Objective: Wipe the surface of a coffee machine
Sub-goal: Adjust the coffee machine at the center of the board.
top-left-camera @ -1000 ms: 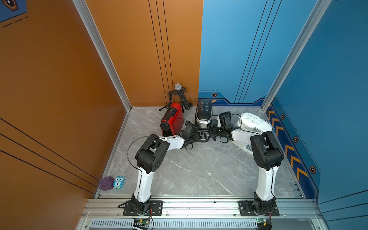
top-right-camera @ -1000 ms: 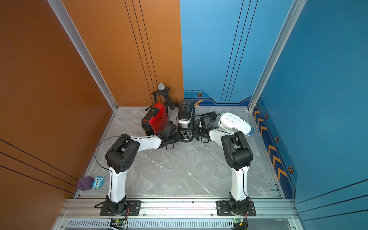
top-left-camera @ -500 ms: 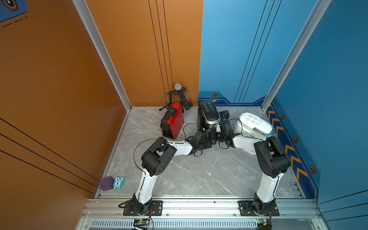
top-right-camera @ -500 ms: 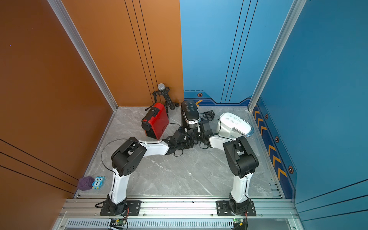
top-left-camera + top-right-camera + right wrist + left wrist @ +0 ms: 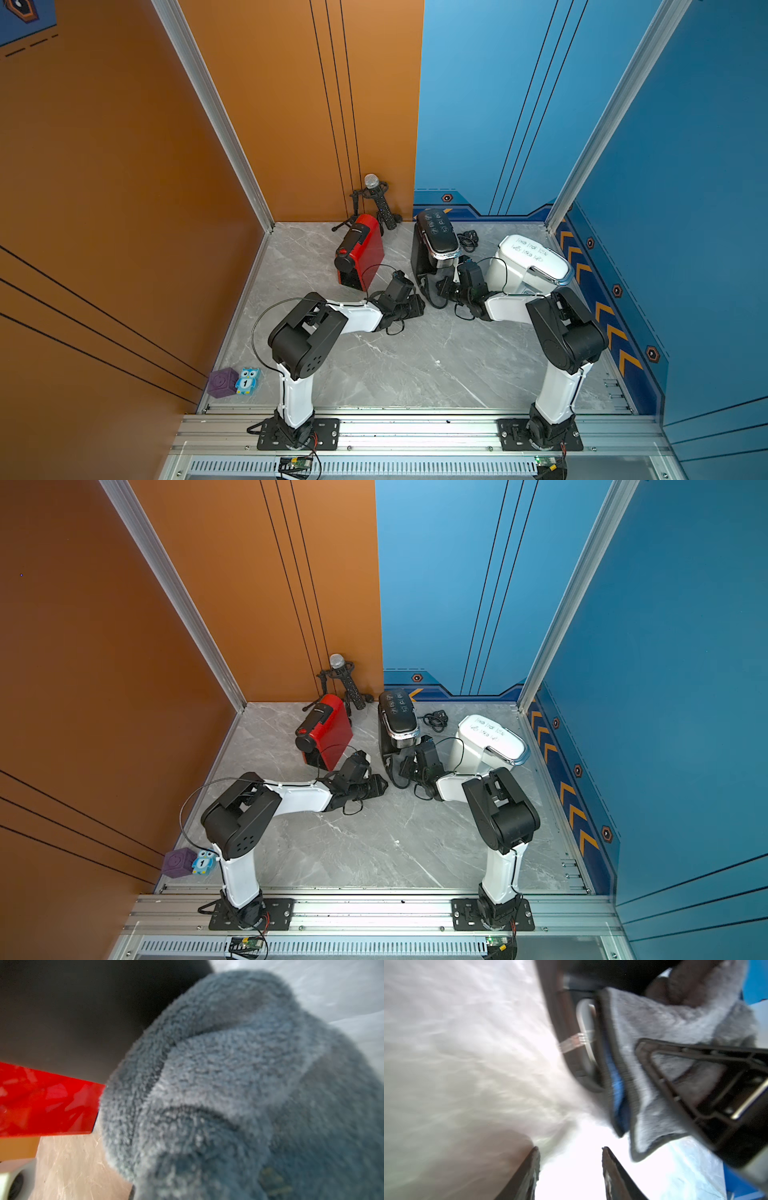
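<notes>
Now the black coffee machine (image 5: 434, 237) is standing upright near the back of the marble table (image 5: 395, 365). The right gripper (image 5: 444, 286) is reaching low at this machine's front, its jaws closed on a grey fluffy cloth (image 5: 228, 1095). In the left wrist view the cloth (image 5: 664, 1028) is lying close against the machine's lower front. The left gripper (image 5: 415, 308) is hovering just in front of the machine, its fingers (image 5: 607, 1159) standing partly apart with nothing between them. A red coffee machine (image 5: 359, 253) is sitting near the black one on the left arm's side, a white one (image 5: 528, 262) on the other side. A microphone (image 5: 376, 199) is standing behind the red machine, and a black cable (image 5: 467, 241) is lying just beside the black one. A purple cube (image 5: 222, 382) and an owl toy (image 5: 248, 380) are resting well apart from it.
</notes>
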`<state>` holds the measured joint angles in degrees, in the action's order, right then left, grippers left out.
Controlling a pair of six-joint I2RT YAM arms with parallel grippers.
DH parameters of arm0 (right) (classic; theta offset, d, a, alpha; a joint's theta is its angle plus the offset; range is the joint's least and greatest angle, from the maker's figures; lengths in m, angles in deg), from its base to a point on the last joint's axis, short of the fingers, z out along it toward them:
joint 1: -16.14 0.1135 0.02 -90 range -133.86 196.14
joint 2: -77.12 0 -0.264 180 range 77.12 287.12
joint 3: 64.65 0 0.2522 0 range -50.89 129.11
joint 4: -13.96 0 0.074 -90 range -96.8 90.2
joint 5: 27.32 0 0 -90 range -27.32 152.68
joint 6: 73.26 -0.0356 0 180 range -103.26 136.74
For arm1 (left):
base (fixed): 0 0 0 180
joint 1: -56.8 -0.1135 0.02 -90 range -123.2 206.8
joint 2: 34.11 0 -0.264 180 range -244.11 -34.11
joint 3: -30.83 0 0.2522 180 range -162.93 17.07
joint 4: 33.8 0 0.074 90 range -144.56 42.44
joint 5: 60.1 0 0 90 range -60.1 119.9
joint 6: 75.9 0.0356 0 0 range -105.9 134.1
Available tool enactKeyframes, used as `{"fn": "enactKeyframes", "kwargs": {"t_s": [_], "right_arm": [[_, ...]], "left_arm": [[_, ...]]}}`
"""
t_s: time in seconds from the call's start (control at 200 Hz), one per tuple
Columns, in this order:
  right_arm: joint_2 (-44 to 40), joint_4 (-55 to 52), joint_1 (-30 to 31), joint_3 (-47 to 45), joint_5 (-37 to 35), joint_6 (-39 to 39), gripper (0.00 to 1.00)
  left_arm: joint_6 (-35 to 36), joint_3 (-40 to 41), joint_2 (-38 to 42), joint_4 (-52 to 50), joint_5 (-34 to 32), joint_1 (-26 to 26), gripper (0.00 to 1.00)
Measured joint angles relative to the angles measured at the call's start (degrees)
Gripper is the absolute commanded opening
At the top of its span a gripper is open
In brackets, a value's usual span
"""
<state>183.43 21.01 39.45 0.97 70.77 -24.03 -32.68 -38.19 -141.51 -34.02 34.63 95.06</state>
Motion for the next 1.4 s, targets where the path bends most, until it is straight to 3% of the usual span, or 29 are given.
{"fn": "enactKeyframes", "kwargs": {"t_s": [0.32,0.786,0.986,1.401], "right_arm": [[-4.5,-4.2,-0.3,-4.2,-9.3,-1.0,0.00],[-5.6,1.9,5.2,-3.6,-4.2,-1.7,0.00],[-1.6,2.6,4.0,-2.8,-4.5,-2.6,0.00],[-3.0,3.9,-1.6,-4.2,-5.5,0.5,0.00]], "left_arm": [[0.0,3.8,3.8,0.0,-2.4,-1.4,0.50],[0.0,3.8,3.8,0.0,-3.0,-0.8,0.50],[0.0,3.8,3.8,0.0,-3.0,-0.7,0.50],[0.0,3.8,3.7,0.0,-3.0,-0.7,0.50]]}}
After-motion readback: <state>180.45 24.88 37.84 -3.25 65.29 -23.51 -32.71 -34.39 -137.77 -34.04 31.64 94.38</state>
